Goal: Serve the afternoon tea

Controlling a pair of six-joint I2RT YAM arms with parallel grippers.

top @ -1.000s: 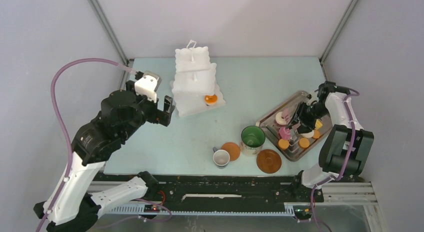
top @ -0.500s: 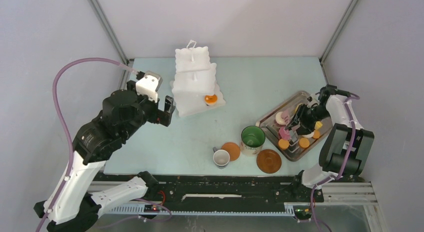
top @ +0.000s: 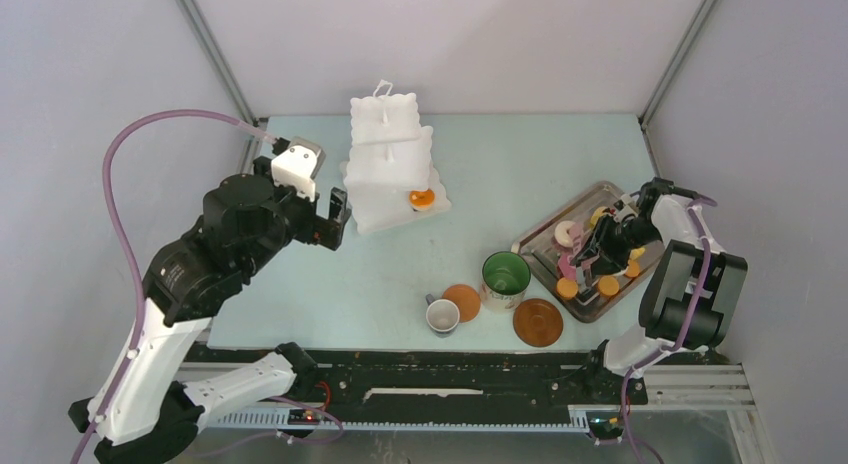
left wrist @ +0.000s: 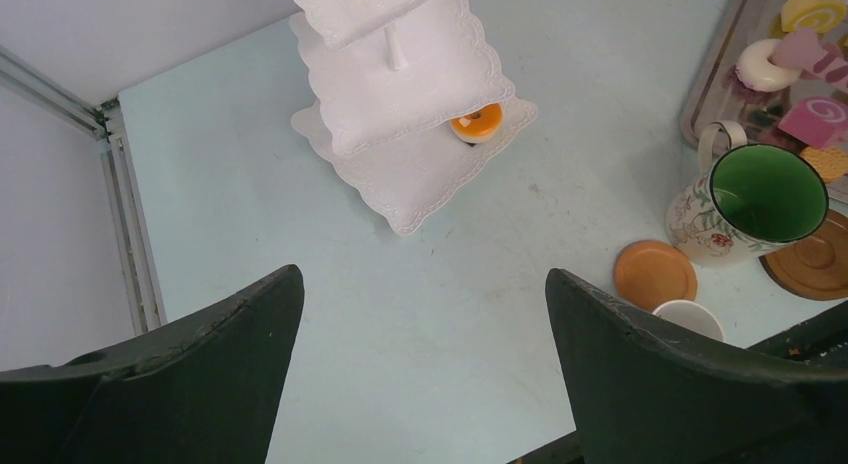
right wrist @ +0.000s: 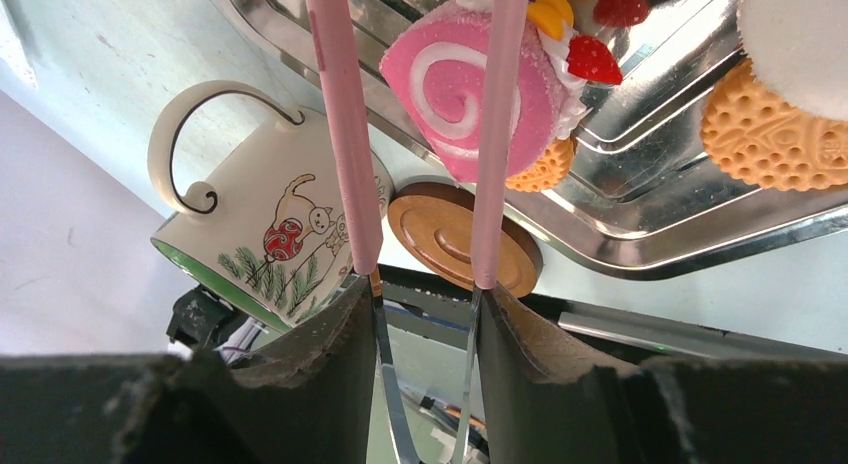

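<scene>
**A:** Entry one, the stand?

**B:** White three-tier scalloped stand [top: 392,159], upper centre of the overhead frame. It carried one orange round pastry [top: 421,198] at the right edge of its lowest tier. No other pastry showed on any tier.

**A:** The other pastries?

**B:** They lay on the grey rectangular metal tray [top: 556,216] at the right of the frame. Listed there: a pink swirl cake [right wrist: 450,84], a white doughnut [left wrist: 750,69] and flat orange rounds [top: 567,287], among others.

**A:** Right gripper?

**B:** The right gripper [right wrist: 425,319] was clamped on the butt end of the thin pink tongs [right wrist: 338,134], low over the tray. One tong arm ran over the pink swirl cake, the other to its left. Whether they pinched it could not be told.

**A:** Left gripper?

**B:** The left gripper [left wrist: 425,374] had its jaws wide apart and held nothing. It hung just left of the stand.

**A:** Crockery?

**B:** All at lower centre on the pale blue table [top: 500,174]:
- a green-lined mug [top: 506,274];
- a white cup [top: 443,317];
- a small orange disc [top: 462,302], just beside the cup;
- a brown saucer [top: 538,322].

The cup stood on the table, not on the saucer.

**A:** Progress?

**B:** Judged early. One pastry was on the stand. The rest of the tray was unserved, and the cup was probably yet to be set on its saucer.
</scene>
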